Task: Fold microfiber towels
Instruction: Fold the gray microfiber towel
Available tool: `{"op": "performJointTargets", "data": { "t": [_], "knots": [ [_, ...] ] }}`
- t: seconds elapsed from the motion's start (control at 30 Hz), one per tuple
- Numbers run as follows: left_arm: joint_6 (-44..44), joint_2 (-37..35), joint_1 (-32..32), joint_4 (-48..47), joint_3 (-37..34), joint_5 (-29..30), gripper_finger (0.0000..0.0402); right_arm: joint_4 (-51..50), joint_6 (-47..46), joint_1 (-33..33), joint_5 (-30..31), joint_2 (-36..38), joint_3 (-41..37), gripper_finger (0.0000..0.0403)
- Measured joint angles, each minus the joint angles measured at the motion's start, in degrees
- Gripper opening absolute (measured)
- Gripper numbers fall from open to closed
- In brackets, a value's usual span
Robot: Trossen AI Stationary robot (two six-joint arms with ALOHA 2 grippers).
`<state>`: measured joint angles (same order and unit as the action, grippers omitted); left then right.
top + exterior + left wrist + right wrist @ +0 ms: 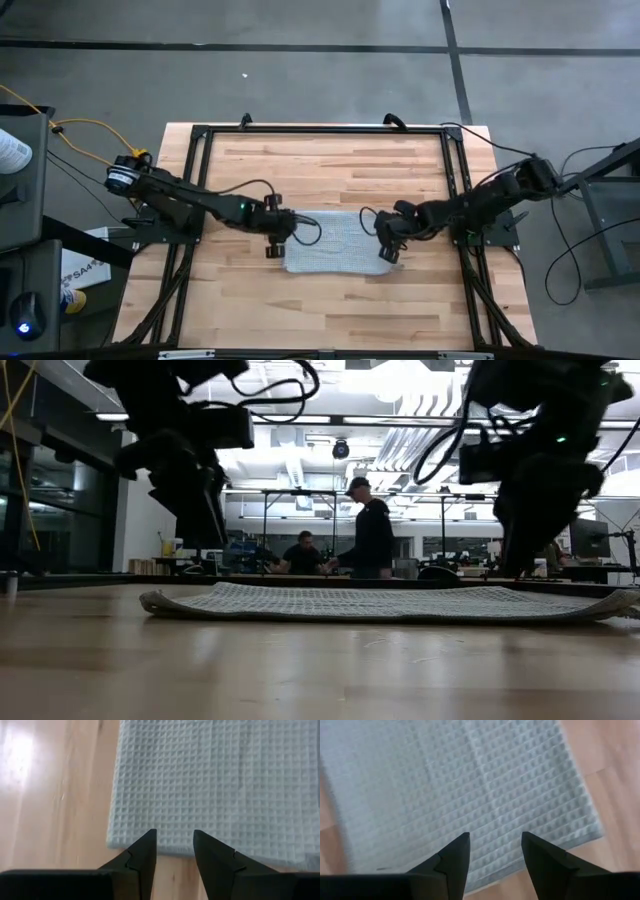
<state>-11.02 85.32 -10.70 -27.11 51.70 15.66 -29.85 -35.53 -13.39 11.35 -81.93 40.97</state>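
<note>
The microfiber towel (pixel 335 242) lies flat near the middle of the wooden surface (pixel 330 165), stretched between the two arms. Judging from its oblong shape and a doubled edge in the low view, it looks folded once already, though I cannot tell for sure. The left claw (pixel 174 851) hovers over one short edge with its jaws apart, grasping nothing. The right claw (pixel 495 854) hangs over the opposite end, likewise released and empty. A further fold probably remains.

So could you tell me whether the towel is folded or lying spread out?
Lying flat on the table; the towel looks like a wide rectangle. Whether it is doubled over, cannot tell.
</note>
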Motion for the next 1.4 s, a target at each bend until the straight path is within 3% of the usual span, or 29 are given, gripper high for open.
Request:
{"op": "performJointTargets", "data": {
  "t": [0.47, 0.8, 1.03, 1.4],
  "knots": [
    [11.1, -0.8, 14.4, -0.4, -0.1, -11.6, 0.0128, -0.3, 12.0, 14.7, -2.9, 0.2, 0.0, 0.0173],
    [18.6, -0.9, 24.1, 1.5, -0.9, -25.3, 0.0128, -0.3, 18.0, 21.0, -7.8, 0.3, 0.0, 0.0173],
    [19.5, -0.9, 29.2, 8.1, -7.3, -36.0, 0.0128, -0.1, 22.1, 25.6, -15.2, 0.3, 0.0, 0.0173],
    [19.6, -0.9, 36.5, 10.0, -8.4, -44.0, 0.0128, -0.1, 27.8, 35.7, -29.1, 0.3, 0.0, 0.0173]
  ]
}}
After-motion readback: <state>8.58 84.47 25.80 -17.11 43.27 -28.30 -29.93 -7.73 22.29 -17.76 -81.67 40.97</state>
